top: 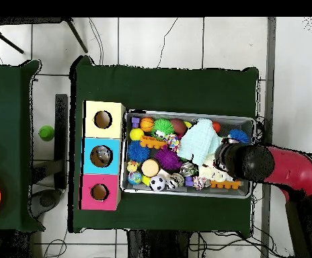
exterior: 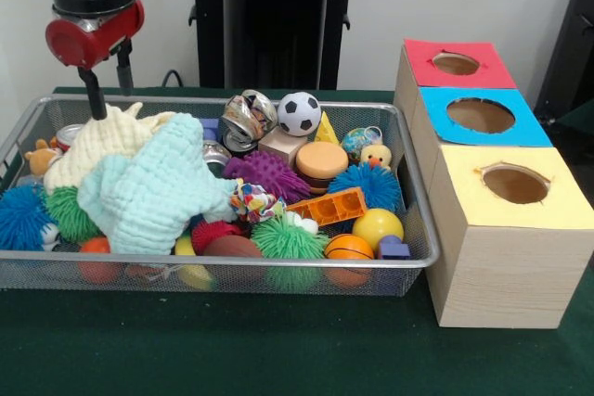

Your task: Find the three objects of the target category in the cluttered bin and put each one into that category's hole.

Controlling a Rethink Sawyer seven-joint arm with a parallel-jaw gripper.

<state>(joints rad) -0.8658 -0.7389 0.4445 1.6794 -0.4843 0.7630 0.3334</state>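
Jaws (exterior: 93,99), spread wide open, dip onto a cream knitted cloth (exterior: 97,141) in the wire bin (exterior: 232,275); beyond them across the clutter stand three boxes with holes (exterior: 483,118) on the tabletop (exterior: 278,350).

No readable text, labels, brands or numbers anywhere. Crushed cans (exterior: 243,120) at 12 o'clock in the wire bin (exterior: 419,229) show print, but it's illegible.
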